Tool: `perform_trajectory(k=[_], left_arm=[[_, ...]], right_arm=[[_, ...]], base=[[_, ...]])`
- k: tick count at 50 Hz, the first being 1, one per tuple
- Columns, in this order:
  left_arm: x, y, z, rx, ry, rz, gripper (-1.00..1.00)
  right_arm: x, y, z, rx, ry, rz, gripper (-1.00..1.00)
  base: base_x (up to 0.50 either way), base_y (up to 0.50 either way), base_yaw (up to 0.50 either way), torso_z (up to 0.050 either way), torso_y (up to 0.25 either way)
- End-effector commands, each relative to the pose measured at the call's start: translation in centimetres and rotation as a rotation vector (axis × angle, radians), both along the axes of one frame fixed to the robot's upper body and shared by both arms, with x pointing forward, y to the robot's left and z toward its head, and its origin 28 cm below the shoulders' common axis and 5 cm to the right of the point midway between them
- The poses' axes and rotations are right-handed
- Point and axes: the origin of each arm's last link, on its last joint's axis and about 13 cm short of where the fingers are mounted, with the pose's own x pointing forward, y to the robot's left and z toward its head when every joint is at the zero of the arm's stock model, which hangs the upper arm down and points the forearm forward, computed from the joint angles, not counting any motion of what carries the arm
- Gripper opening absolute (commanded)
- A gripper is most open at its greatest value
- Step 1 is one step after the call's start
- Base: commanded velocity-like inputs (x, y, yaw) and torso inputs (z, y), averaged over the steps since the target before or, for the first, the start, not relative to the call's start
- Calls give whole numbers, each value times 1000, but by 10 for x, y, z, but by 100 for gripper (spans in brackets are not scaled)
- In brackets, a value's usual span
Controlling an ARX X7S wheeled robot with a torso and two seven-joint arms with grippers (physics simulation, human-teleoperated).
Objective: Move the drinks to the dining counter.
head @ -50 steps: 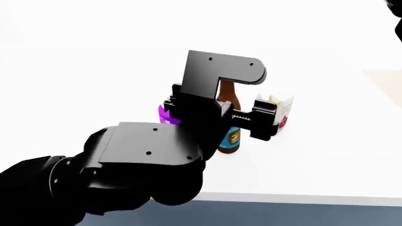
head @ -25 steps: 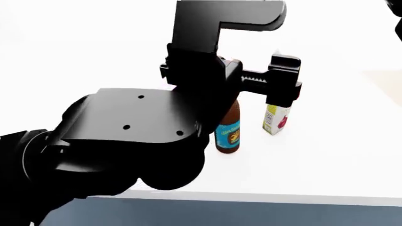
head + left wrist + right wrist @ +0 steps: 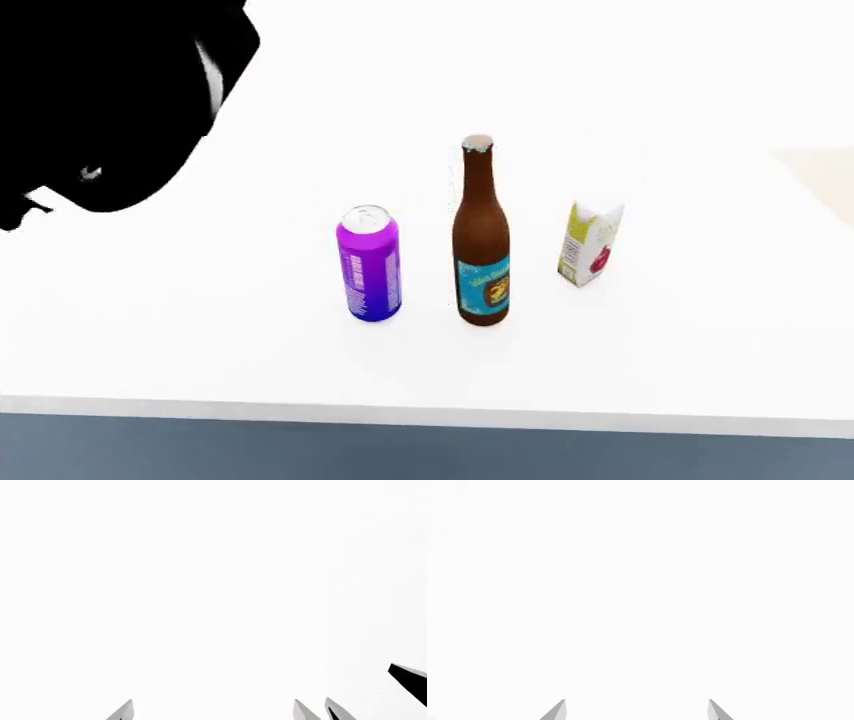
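Three drinks stand upright in a row on the white dining counter (image 3: 694,350) in the head view. The purple can (image 3: 368,264) is on the left, the brown bottle (image 3: 482,236) with a blue label in the middle, and the small juice carton (image 3: 589,243) on the right. Nothing touches them. My left arm (image 3: 114,100) is a black mass at the upper left, well away from the can. The left gripper (image 3: 213,711) is open over plain white with nothing between its fingertips. The right gripper (image 3: 636,711) is open too and also holds nothing.
The counter's dark blue-grey front (image 3: 400,452) runs along the near edge. A beige patch (image 3: 817,180) shows at the far right. A black piece (image 3: 408,681) juts in beside the left gripper's fingertips.
My left arm, which was in front of the drinks and hid the can, has risen and swung off to the upper left. All three drinks now show and have not moved.
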Motion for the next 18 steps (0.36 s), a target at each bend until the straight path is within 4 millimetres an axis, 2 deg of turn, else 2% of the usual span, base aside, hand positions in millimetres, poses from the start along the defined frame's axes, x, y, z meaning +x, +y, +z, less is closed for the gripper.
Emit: perform_trajectory(k=[1,9,13,18], left_arm=[[-21,31,26,-73,-135,81,100],[-37,49,40,-120,-225,139,100],[-45,57,49,-139,-289,176,100],[-51,63,53,-148,-325,200,100]], right_arm=[[-15,5,16,-19,-77,22,100],[-40,13,38,-98,-243,66,100],[-60,17,52,-119,-348,106,100],[-72,18,59,-138,-404,112,100]], base=[[0,0,0,0,0],[0,0,0,0,0],[0,0,0,0,0],[0,0,0,0,0]])
